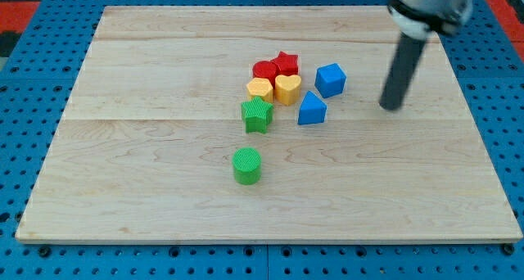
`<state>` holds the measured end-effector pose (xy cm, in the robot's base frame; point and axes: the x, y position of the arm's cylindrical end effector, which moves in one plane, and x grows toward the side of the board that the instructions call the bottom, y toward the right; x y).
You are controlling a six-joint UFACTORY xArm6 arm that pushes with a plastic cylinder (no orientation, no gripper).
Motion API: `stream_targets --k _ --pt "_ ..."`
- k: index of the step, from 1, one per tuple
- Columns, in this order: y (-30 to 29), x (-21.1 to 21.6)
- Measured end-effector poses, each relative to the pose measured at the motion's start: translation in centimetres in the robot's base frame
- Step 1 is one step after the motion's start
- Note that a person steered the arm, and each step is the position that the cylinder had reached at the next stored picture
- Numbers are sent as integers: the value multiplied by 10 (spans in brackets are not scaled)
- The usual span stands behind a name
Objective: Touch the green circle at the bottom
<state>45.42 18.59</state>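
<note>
The green circle [246, 165] is a short green cylinder standing alone on the wooden board [123, 149], below the cluster of blocks. My tip [392, 107] is at the view's right, well up and to the right of the green circle and apart from it. The tip is to the right of the blue cube [331, 79] and touches no block.
A cluster sits near the board's middle: a green star [257, 115], a yellow hexagon [259, 89], a yellow heart [287, 88], a red circle [264, 69], a red star [286, 63] and a blue triangular block [311, 109].
</note>
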Motion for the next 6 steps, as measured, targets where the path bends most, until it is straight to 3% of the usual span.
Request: stream_targets --k 1,2,3,4,6 --pt "-9 79" --pt "-84 98" --pt "-147 149" --pt "-209 139" --pt "-239 95"
